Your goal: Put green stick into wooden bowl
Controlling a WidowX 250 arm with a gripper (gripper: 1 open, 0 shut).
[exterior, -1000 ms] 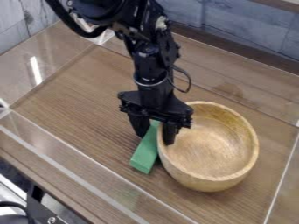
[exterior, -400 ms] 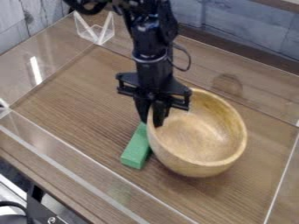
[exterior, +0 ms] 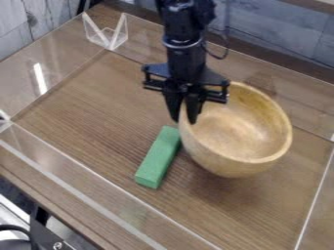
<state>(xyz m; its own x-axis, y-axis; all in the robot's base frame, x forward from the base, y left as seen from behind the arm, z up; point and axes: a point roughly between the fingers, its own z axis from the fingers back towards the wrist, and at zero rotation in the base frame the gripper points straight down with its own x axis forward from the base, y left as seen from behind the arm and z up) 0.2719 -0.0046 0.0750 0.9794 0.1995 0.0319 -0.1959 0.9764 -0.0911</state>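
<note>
Gripper points straight down at centre frame, fingers pinched together on the near-left rim of the wooden bowl. Nothing else between them. The bowl looks tipped, left edge riding up at the fingers; can't tell for sure whether it's clear of the surface.

Green stick is not in the bowl. It lies flat on the table, lower centre of the frame, just left of the bowl, long axis running from lower left to upper right. Its upper end is close to the bowl wall; touching or not, can't tell. Gripper is above and right of it, apart from it.

Surface: dark brown wood-grain tabletop, glossy, with glare patches in the upper left. A clear acrylic wall boxes in the work area; its near edge runs diagonally across the lower left, another panel stands along the left side. A small clear bracket-like piece sits at upper left, near the far edge of the table.

Room: pale tiled or block wall across the top right. Dark cables or hardware at the bottom left corner, outside the enclosure. Black arm comes down from top centre.
</note>
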